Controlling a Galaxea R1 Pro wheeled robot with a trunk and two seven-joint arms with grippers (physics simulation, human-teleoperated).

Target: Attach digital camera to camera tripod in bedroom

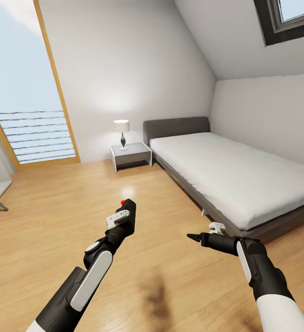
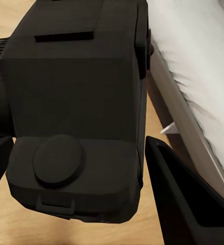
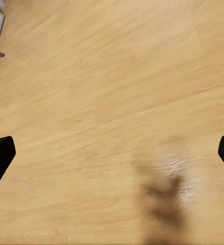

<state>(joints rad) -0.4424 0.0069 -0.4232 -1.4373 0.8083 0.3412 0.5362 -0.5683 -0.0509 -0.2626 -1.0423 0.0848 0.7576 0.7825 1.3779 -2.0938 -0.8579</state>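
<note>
No readable text, labels, brands or numbers showed in any view. The digital camera [image 2: 76, 102] body was plain black, with no lettering on the faces seen from the left wrist. Its only mark was a small red dot [image 1: 123, 202] on top in the head view, not a character.
</note>
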